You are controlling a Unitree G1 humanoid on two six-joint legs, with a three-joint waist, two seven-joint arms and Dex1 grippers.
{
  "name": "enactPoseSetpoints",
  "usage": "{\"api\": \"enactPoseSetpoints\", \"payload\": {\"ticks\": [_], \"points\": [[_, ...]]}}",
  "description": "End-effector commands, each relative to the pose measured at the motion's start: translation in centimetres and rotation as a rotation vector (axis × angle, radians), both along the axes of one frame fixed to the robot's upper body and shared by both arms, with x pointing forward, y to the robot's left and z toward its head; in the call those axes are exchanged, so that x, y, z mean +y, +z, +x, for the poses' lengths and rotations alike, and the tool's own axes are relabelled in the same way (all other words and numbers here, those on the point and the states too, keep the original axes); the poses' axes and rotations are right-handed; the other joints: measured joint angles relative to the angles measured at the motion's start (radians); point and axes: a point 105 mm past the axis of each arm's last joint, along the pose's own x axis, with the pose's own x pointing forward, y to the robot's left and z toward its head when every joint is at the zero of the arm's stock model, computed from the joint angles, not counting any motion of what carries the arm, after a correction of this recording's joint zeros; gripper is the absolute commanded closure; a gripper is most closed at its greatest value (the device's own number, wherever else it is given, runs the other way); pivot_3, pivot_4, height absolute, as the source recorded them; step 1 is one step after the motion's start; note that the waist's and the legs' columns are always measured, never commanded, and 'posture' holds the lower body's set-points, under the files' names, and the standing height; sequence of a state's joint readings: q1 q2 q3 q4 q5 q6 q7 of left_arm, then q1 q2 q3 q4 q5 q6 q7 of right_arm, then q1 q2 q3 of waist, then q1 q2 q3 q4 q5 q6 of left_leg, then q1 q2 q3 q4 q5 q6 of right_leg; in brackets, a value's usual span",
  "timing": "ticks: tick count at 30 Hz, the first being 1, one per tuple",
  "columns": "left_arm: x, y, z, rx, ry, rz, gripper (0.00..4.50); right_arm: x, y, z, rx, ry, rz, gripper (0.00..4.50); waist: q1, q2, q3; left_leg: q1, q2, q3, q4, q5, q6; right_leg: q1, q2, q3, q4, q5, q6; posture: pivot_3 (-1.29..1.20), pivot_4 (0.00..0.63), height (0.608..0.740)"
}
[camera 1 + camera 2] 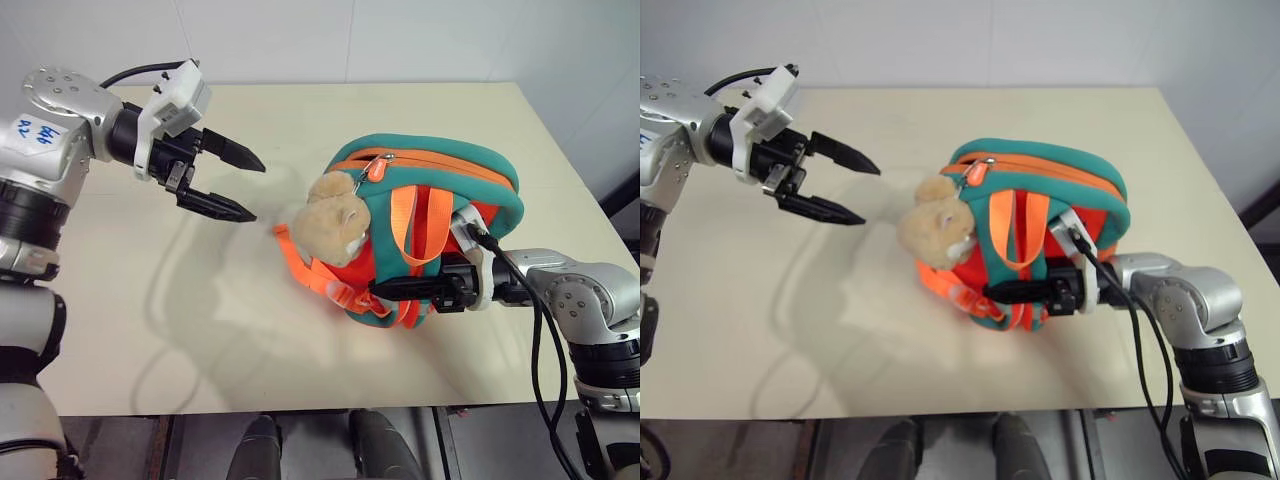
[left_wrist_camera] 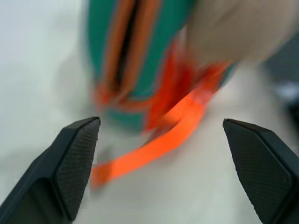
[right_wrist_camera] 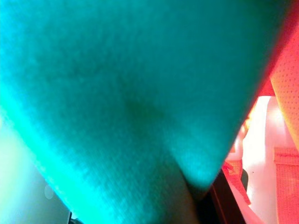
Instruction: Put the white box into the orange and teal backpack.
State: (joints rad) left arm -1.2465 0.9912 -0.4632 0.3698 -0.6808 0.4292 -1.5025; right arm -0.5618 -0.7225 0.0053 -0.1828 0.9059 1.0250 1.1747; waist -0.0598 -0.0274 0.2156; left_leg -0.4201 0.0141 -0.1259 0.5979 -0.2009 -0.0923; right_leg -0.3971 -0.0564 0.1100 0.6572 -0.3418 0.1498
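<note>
Left wrist view: soft orange and teal backpack (image 2: 140,60), flat webbing strap (image 2: 154,149).

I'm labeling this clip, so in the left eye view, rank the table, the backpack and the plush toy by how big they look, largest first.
1. The table, largest.
2. The orange and teal backpack.
3. The plush toy attached to its front, smallest.
All three differ plainly, so nearness to the camera leaves the order unchanged.
</note>
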Motion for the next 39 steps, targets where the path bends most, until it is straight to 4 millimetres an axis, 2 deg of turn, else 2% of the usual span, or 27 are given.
{"api": "enactPoseSetpoints", "payload": {"ticks": [1, 5, 9, 13, 20, 22, 23, 27, 30, 33, 37, 39], "points": [[-1.1, 0.6, -2.8, 0.026, -0.163, -0.033, 0.04, 0.0, 0.5, -0.2, -0.017, 0.016, 0.007, 4.5, 0.002, 0.0, 0.0, 0.0, 0.0, 0.0, 0.001, 0.0, 0.0, 0.0, 0.0, 0.0, 0.001, 0.0, 0.0, 0.0, 0.15, 0.74], [-4.2, -0.5, -2.9, -0.012, -0.15, -0.097, 0.04, 0.3, 0.5, 0.1, -0.023, 0.019, 0.014, 4.5, 0.005, 0.0, 0.0, 0.0, 0.0, 0.0, 0.004, 0.001, 0.0, 0.001, 0.001, 0.0, 0.003, 0.001, -0.001, 0.0, 0.15, 0.74], [-5.6, -1.7, -2.8, -0.032, -0.142, -0.105, 0.04, 0.5, 0.6, 0.3, -0.029, 0.025, 0.022, 4.5, 0.002, 0.0, 0.0, 0.0, 0.0, 0.0, 0.008, 0.001, 0.0, 0.002, 0.001, 0.0, 0.003, 0.002, 0.0, 0.0, 0.15, 0.74], [-7.3, -1.5, -3.1, -0.027, -0.152, -0.169, 0.04, 0.5, 0.5, 0.2, -0.03, 0.023, 0.027, 4.5, 0.005, 0.0, 0.0, 0.0, 0.0, 0.0, 0.008, 0.001, 0.0, 0.002, 0.001, 0.0, 0.003, 0.003, 0.0, 0.0, 0.15, 0.74], [-8.2, -2.0, -1.8, -0.086, -0.071, -0.168, 0.04, 0.5, 0.3, 0.1, -0.027, 0.013, 0.036, 4.5, 0.006, 0.0, 0.0, 0.0, 0.0, 0.0, 0.008, 0.001, 0.0, 0.002, 0.001, 0.0, 0.002, 0.003, 0.0, 0.0, 0.15, 0.74], [-8.2, -1.9, -1.9, -0.092, -0.075, -0.171, 0.4, 0.4, 0.3, 0.1, -0.027, 0.007, 0.037, 4.5, 0.007, 0.0, 0.0, 0.0, 0.0, 0.0, 0.008, 0.001, 0.0, 0.002, 0.001, 0.0, 0.002, 0.003, 0.0, 0.0, 0.15, 0.74], [-8.2, -1.8, -2.0, -0.09, -0.081, -0.174, 0.53, 0.3, 0.3, 0.1, -0.027, 0.005, 0.037, 4.5, 0.007, 0.0, 0.0, 0.0, 0.0, 0.001, 0.009, 0.001, 0.0, 0.002, 0.001, 0.0, 0.002, 0.003, 0.0, 0.0, 0.15, 0.74], [-7.8, -1.7, -2.2, -0.09, -0.084, -0.177, 1.66, 0.4, 0.2, 0.1, -0.025, 0.002, 0.039, 4.5, 0.006, 0.0, 0.0, 0.0, 0.0, 0.0, 0.008, 0.001, 0.0, 0.002, 0.001, 0.0, 0.002, 0.003, 0.0, 0.0, 0.15, 0.74], [-7.0, -1.4, -2.6, -0.077, -0.094, -0.171, 2.48, 0.4, 0.0, 0.0, -0.024, -0.001, 0.037, 4.5, 0.005, 0.0, 0.0, 0.0, 0.0, 0.001, 0.008, 0.001, 0.0, 0.002, 0.001, 0.0, 0.002, 0.003, 0.0, 0.0, 0.15, 0.74], [-5.7, -1.2, -2.8, -0.065, -0.098, -0.147, 3.05, 0.4, 0.0, 0.0, -0.025, -0.004, 0.038, 4.5, 0.005, 0.0, 0.0, 0.0, 0.0, 0.001, 0.008, 0.001, 0.0, 0.002, 0.001, 0.0, 0.001, 0.003, 0.0, 0.0, 0.15, 0.74], [-1.9, -1.8, -2.7, 0.0, -0.067, 0.022, 3.2, 0.4, -0.1, 0.0, -0.023, -0.006, 0.038, 4.5, -0.002, 0.0, 0.0, 0.001, 0.0, 0.001, 0.006, 0.001, 0.0, 0.002, 0.001, 0.0, 0.001, 0.003, 0.0, 0.0, 0.15, 0.74], [-0.2, -1.2, -1.9, 0.01, -0.019, 0.062, 3.2, 0.4, -0.1, 0.0, -0.022, -0.005, 0.038, 4.5, 0.0, 0.0, 0.0, 0.002, 0.0, 0.001, 0.005, 0.001, 0.0, 0.002, 0.001, 0.0, 0.001, 0.003, 0.0, 0.0, 0.15, 0.74]]}}
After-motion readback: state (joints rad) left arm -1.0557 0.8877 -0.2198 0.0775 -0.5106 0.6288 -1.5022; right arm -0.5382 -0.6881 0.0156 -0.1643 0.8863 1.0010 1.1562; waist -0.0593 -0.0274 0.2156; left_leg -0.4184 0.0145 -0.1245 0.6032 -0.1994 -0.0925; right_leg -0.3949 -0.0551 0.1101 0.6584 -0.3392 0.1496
